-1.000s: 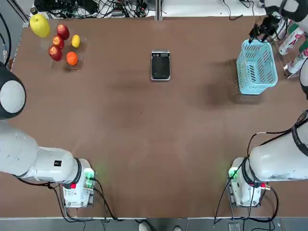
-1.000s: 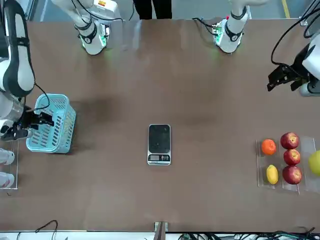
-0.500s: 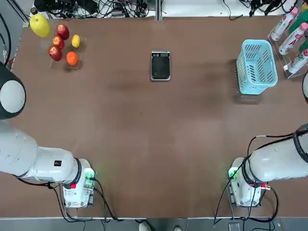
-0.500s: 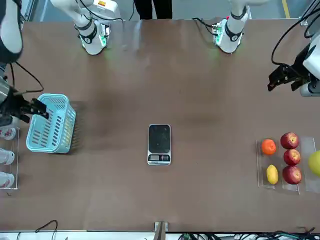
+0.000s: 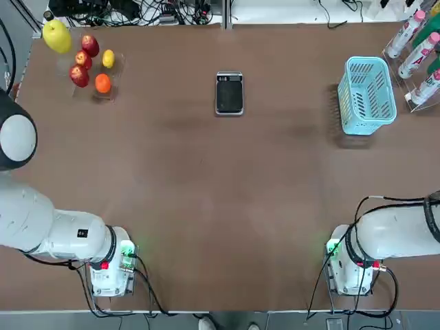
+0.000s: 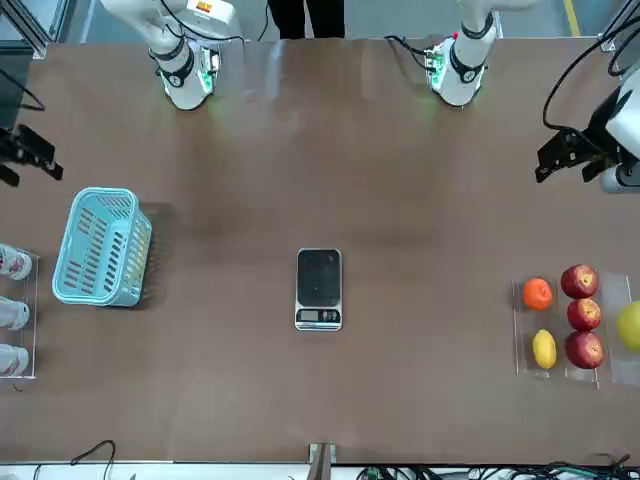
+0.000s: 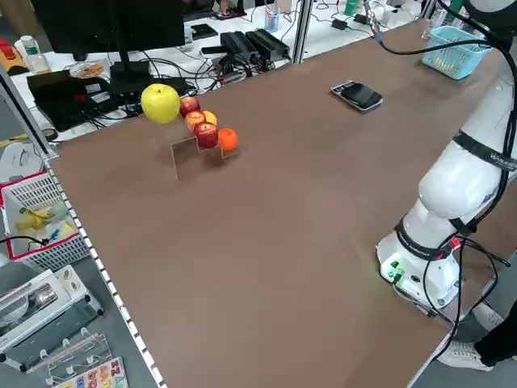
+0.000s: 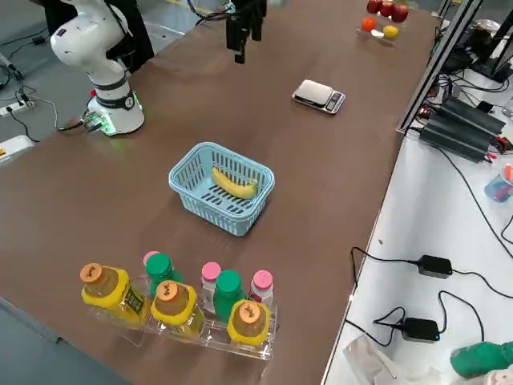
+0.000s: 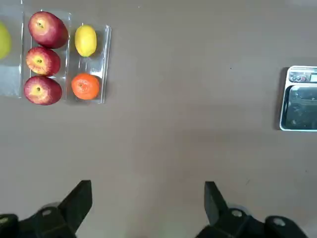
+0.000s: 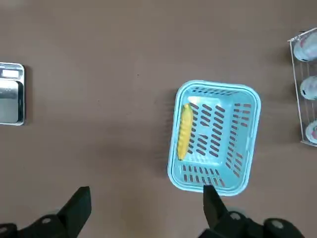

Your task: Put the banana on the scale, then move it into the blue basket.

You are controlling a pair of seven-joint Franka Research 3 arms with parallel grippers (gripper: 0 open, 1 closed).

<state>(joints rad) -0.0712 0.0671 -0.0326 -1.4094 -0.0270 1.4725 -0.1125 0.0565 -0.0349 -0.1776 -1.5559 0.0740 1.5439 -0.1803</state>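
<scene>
Right wrist view: the banana (image 10: 185, 132) lay inside the blue basket (image 10: 251, 134), along the long wall on the side towards the scale (image 10: 12, 94)
Right gripper: it (image 10: 147, 188) hung over the robot's right side of the table, fingers spread wide with nothing between them; in the front view it was nearer the robot than the basket and apart from it
Left gripper: it (image 9: 147, 183) hung over the robot's left side of the table, pincer wide and holding nothing, nearer the robot than the fruit
Scale: it lay flat on the brown table (image 5: 206, 185), between the fruit tray and the basket, well apart from both, and bore nothing
Blue basket: it stood upright on the table, just beside the bottle rack but not touching it
Fruit tray: the clear tray (image 9: 107, 59) held three red apples (image 9: 43, 61), a lemon (image 9: 85, 40) and an orange (image 9: 85, 86); a big yellow-green fruit (image 5: 56, 36) sat beside the apples
Bottle rack: the clear rack (image 8: 236, 346) held bottles (image 8: 180, 305) with orange, green and pink caps
Person: dark-clad legs (image 6: 325, 18) showed beyond the robot's edge of the table
</scene>
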